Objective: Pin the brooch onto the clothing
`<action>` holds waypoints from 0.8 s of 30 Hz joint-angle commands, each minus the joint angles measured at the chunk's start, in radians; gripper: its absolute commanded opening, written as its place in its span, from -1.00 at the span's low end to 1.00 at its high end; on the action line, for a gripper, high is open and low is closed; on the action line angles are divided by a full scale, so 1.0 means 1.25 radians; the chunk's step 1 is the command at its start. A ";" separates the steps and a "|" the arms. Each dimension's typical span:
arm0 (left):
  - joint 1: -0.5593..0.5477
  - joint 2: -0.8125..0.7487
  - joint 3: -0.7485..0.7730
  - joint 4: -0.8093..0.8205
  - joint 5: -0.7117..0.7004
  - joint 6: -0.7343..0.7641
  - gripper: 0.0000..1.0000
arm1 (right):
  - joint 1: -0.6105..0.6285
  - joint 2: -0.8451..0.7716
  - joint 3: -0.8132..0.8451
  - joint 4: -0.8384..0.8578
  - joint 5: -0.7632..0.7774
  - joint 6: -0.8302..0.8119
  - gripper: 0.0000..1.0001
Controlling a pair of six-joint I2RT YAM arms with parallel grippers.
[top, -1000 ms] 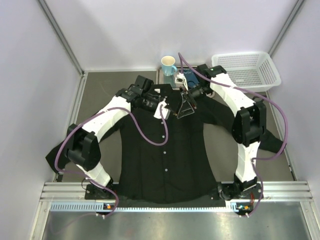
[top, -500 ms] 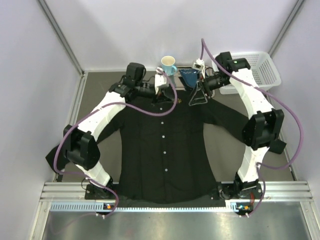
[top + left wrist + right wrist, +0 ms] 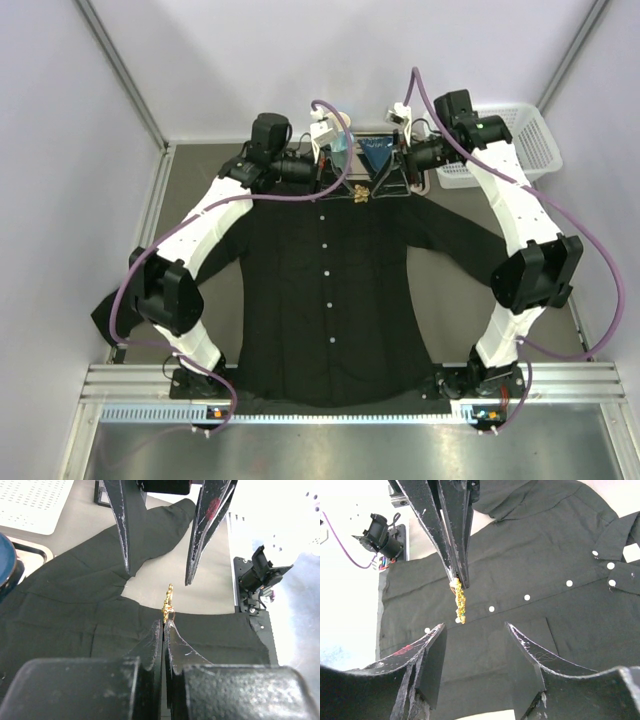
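Note:
The black shirt (image 3: 330, 300) lies flat, collar toward the far edge, with white buttons down the front. My left gripper (image 3: 346, 184) is shut on the golden leaf brooch (image 3: 358, 193) and holds it in the air above the collar area. In the left wrist view the shut gripper (image 3: 165, 623) pinches the brooch (image 3: 167, 602) at its tips. My right gripper (image 3: 388, 178) is open and empty, facing the left one. In the right wrist view the brooch (image 3: 459, 602) hangs just beyond my open right gripper (image 3: 476, 630), nearer its left finger, over the shirt (image 3: 530, 570).
A light-blue cup (image 3: 337, 137) and a dark blue object (image 3: 378, 153) stand at the far edge behind the collar. A white basket (image 3: 505, 135) sits at the far right. Pale walls close in on both sides.
Both grippers have moved toward the far edge and risen over the collar, the right gripper open throughout. The left gripper has kept hold of the brooch.

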 commanded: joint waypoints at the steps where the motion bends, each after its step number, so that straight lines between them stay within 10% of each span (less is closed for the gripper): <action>1: 0.000 0.008 0.044 0.044 0.043 -0.093 -1.00 | 0.018 -0.023 0.000 0.045 -0.022 0.024 -0.03; 9: -0.001 0.016 0.042 0.076 0.043 -0.163 -1.00 | 0.033 -0.027 -0.004 0.052 -0.048 0.038 -0.23; 18: -0.001 0.012 0.025 0.114 0.032 -0.211 -1.00 | 0.037 -0.027 -0.007 0.054 -0.070 0.057 -1.00; 24: 0.011 -0.018 -0.029 0.186 0.059 -0.215 -0.40 | 0.036 -0.021 0.000 0.056 -0.086 0.093 -1.00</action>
